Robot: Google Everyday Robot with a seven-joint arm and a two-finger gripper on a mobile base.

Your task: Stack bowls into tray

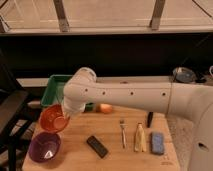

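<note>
The orange-red bowl [52, 119] hangs tilted at the left of the wooden table, just above and slightly right of the dark purple bowl [45, 148], which stands at the front left corner. My gripper [65, 113] is at the orange-red bowl's right rim, shut on it, mostly hidden behind my white wrist. The green tray [54, 86] sits at the back left, partly covered by my arm.
An orange fruit [105, 108] lies behind the table's middle. A black block [97, 146], a fork [122, 133], a yellow object [140, 137] and a blue sponge [157, 142] lie at front right. A metal bowl [183, 74] stands far right. A dark chair [12, 107] is at left.
</note>
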